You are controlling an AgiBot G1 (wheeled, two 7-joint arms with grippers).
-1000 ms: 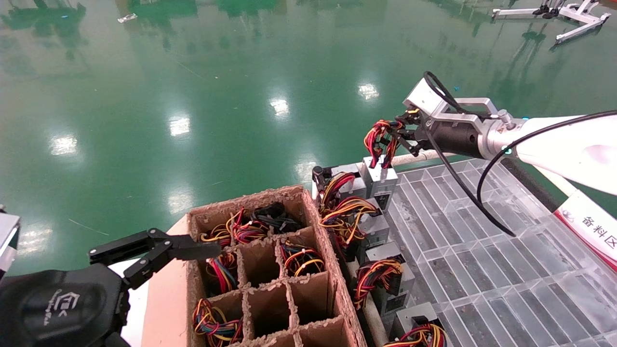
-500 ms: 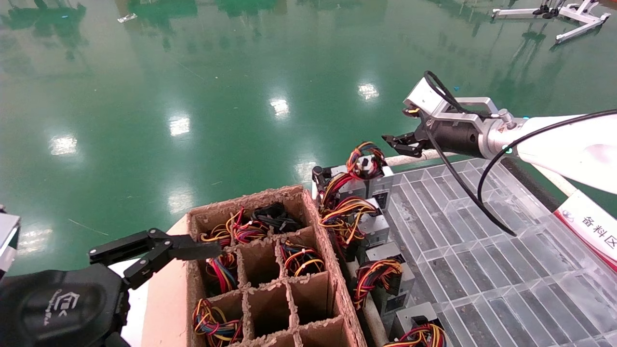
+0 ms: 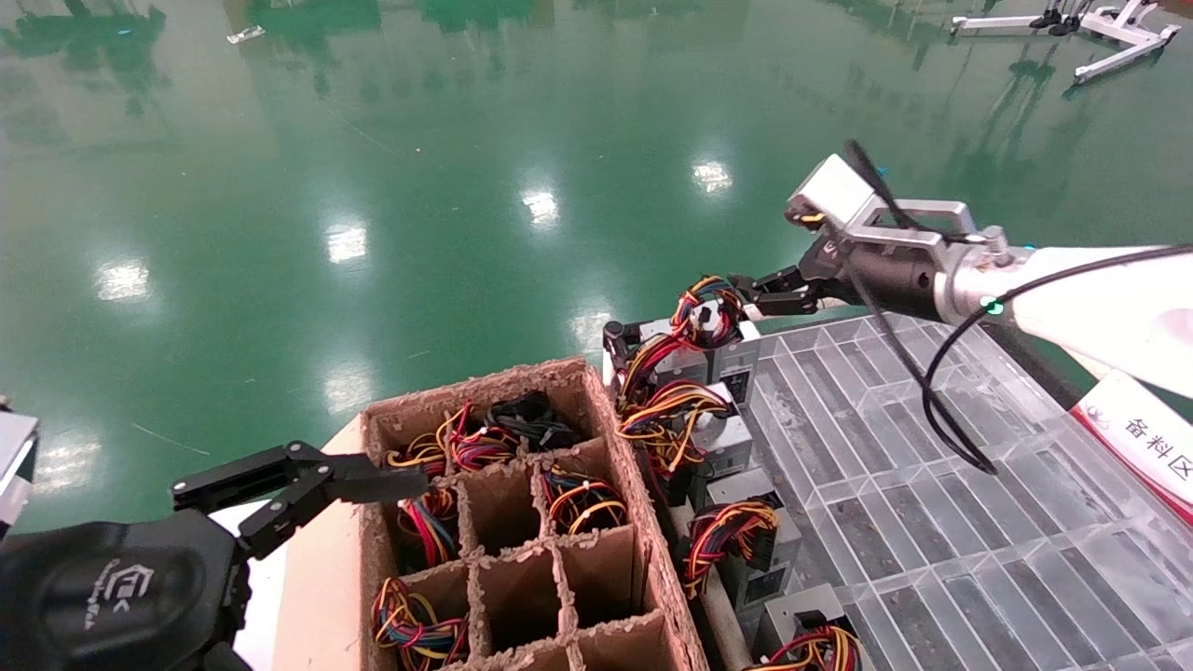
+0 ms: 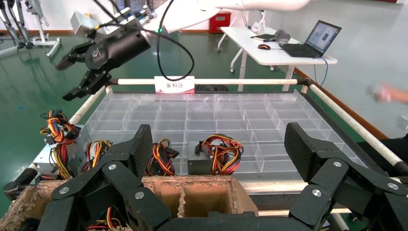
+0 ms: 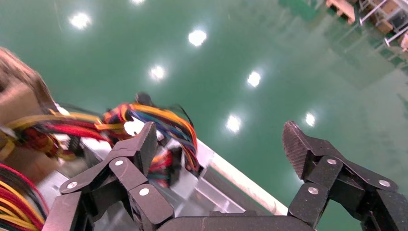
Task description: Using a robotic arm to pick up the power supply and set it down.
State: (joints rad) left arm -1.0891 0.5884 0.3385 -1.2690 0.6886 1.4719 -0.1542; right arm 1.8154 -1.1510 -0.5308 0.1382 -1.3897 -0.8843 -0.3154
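Since the power supply (image 3: 722, 349) looks heavy and rigid beneath springy wires, its metal case should be clamped by the spread, empty right gripper (image 3: 757, 294).

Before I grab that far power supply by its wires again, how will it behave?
The power supply looks like a metal box, so probably heavy for its size. Its wire bundle loops loosely, so it would likely flex and let the box swing. Standing on a narrow face beside its neighbours, it may tip if nudged. The right gripper is open beside the bundle.
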